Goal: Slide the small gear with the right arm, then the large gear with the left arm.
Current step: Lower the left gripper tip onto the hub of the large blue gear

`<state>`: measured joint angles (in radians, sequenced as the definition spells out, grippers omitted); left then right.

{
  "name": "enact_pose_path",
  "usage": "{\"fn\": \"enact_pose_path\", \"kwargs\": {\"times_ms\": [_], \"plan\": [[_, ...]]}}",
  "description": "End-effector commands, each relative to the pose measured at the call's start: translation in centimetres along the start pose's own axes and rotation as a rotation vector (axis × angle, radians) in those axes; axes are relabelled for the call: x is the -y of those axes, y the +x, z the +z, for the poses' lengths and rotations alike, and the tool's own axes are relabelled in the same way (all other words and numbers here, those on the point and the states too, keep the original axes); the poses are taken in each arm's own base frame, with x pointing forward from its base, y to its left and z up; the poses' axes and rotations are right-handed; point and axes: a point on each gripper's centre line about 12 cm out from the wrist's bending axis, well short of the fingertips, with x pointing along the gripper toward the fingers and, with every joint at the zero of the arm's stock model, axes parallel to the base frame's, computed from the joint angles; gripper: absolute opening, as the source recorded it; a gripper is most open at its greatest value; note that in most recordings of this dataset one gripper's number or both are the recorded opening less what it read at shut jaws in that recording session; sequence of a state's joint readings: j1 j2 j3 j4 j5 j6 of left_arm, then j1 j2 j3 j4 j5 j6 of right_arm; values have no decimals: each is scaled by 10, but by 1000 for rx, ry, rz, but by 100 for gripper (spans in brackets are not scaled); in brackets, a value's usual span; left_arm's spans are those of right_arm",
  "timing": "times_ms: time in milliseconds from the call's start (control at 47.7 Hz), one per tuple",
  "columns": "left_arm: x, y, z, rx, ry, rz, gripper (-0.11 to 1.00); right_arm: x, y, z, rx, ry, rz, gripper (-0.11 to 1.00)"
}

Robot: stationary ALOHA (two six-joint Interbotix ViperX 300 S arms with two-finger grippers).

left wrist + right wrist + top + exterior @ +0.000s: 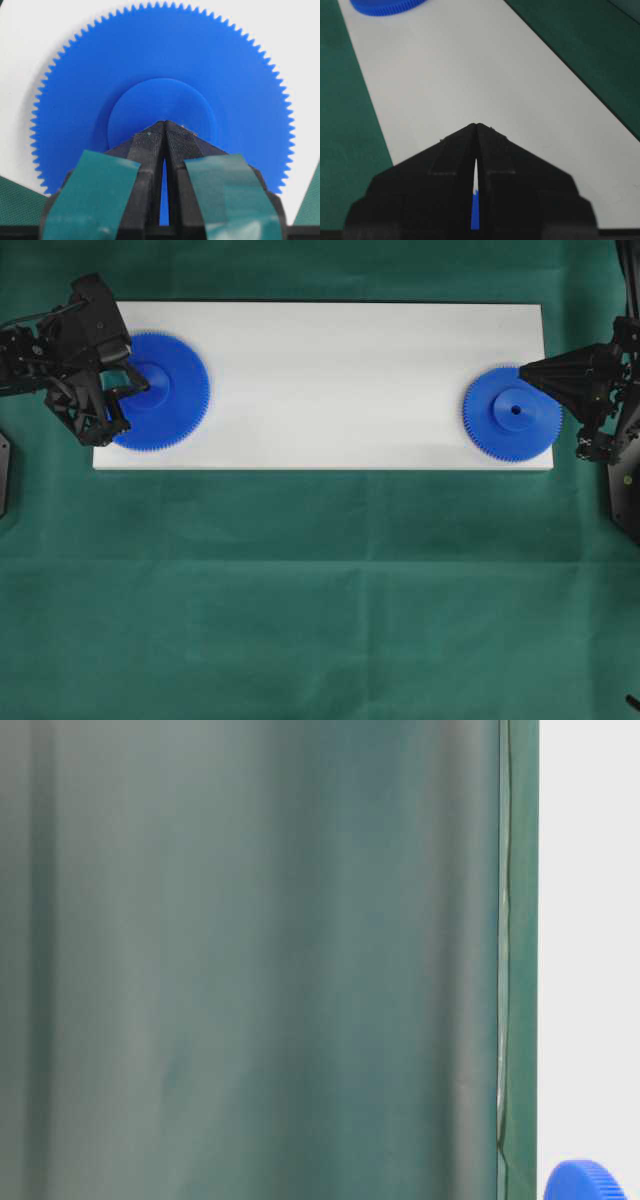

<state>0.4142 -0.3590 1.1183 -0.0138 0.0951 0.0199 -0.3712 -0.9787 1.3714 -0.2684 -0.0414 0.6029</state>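
Matt blue plastic large gear point(165, 390) on a smooth white board point(330, 380), over woven green cloth point(300, 590).

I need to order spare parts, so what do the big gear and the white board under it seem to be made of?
The large gear looks like moulded blue plastic: uniform colour, crisp teeth, a soft satin sheen. The white board looks like a smooth matte panel, perhaps foam board or painted wood; its edge doesn't reveal which.
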Motion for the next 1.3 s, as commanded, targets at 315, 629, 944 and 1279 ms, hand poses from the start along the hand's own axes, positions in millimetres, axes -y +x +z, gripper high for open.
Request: {"fn": "enact_pose_path", "kwargs": {"times_ms": [315,629,944,1279], "plan": [[-4,7,4,21,-10,12,0,-1,0,3,11,-1,5,50],[-4,13,-2,-11,-13,12,0,-1,0,3,12,0,7,50],[-4,13,-7,-45,-13,10,0,-2,0,4,16,0,9,50],[-1,14,-13,-98,-5,2,0,-2,0,5,16,0,8,50]]}}
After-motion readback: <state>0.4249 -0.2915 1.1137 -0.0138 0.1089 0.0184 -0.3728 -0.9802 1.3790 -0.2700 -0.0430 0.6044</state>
